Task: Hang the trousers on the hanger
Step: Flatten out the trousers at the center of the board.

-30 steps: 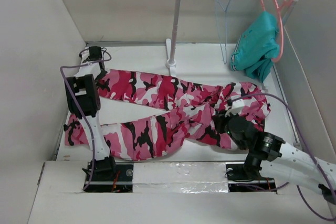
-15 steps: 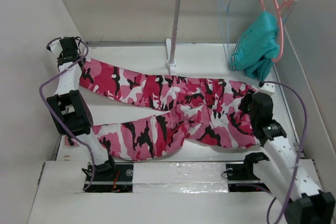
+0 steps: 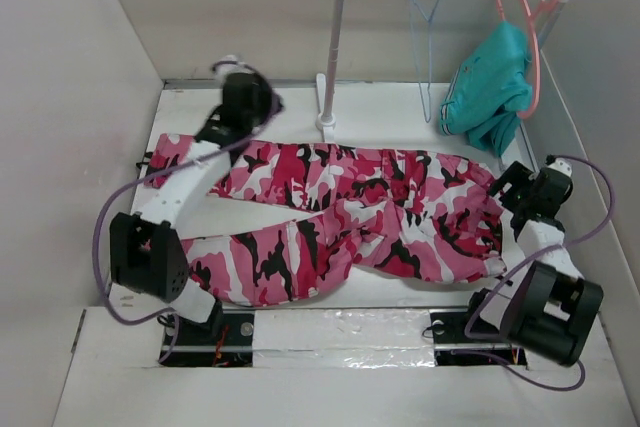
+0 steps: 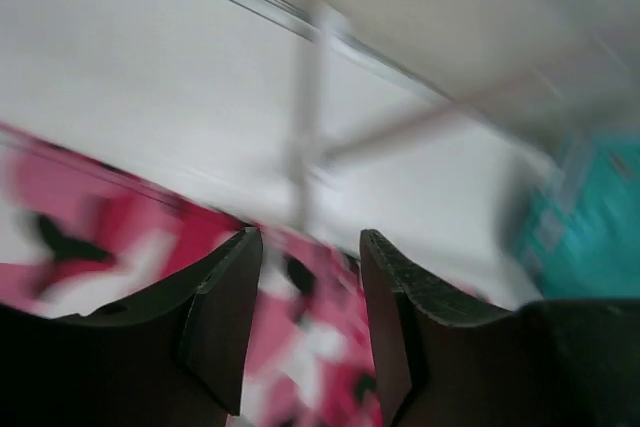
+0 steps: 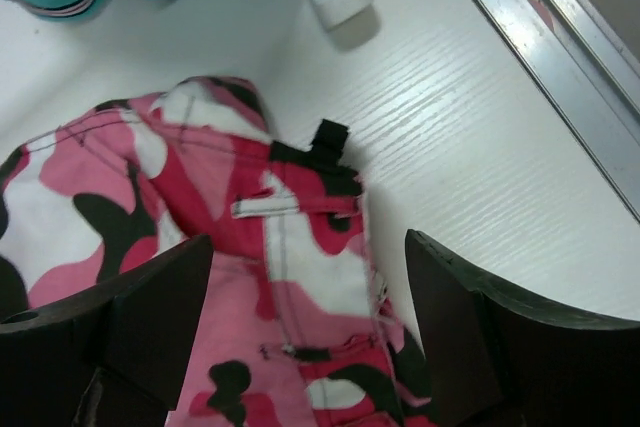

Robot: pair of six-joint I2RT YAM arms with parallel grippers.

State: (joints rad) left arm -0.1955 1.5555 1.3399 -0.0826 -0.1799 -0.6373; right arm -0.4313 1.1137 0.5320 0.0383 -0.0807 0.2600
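Note:
The trousers (image 3: 340,207), pink, white and black camouflage, lie spread flat on the white table, waist to the right and both legs running left. My left gripper (image 3: 258,105) hovers open over the far leg near the back left; its blurred wrist view shows trousers (image 4: 300,327) under empty jaws. My right gripper (image 3: 512,187) stands wide open just above the waistband (image 5: 300,217) at the right, holding nothing. The hanger (image 3: 428,47), thin and pale blue, hangs on the rail at the back.
A white rack stands at the back, with its post (image 3: 335,47) and foot close to the far leg. A coral hanger (image 3: 535,37) carries a teal garment (image 3: 490,82) at the rail's right end. Walls enclose the table on three sides.
Both grippers have opened and let go of the trousers, which now lie flat. The left gripper swung right from the far left corner; the right arm drew back toward the right edge.

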